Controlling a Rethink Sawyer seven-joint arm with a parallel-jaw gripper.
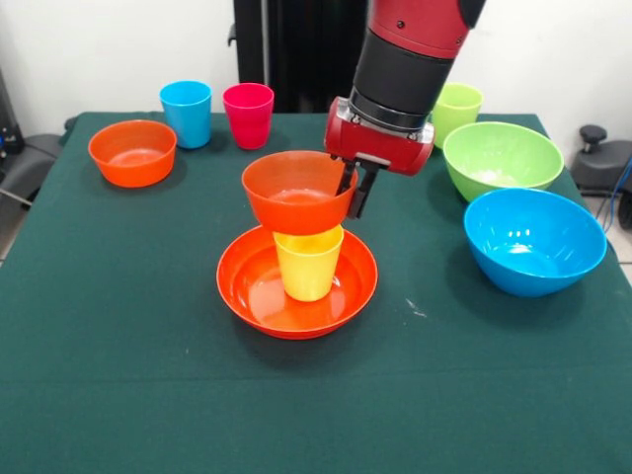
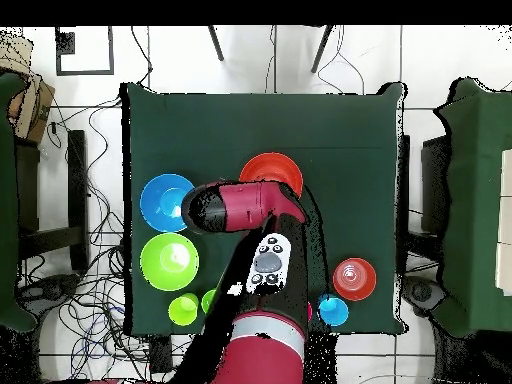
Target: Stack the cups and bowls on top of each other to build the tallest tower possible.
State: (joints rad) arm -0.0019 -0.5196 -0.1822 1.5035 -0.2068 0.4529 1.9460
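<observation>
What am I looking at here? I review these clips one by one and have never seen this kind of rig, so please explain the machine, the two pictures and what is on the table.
The red and black machine is a single robot arm; its claw is the grasping part at its tip. One picture is taken across the table, facing the robot. The other looks straight down, with the arm covering much of the middle.

On the green table a tower has been started: a wide orange bowl with a yellow cup standing in it, and a small orange bowl held just above the cup. The claw grips that bowl's rim.

Waiting around it are a second small orange bowl, a sky blue cup, a pink cup, a light green cup, a lime green bowl and a blue bowl.
</observation>
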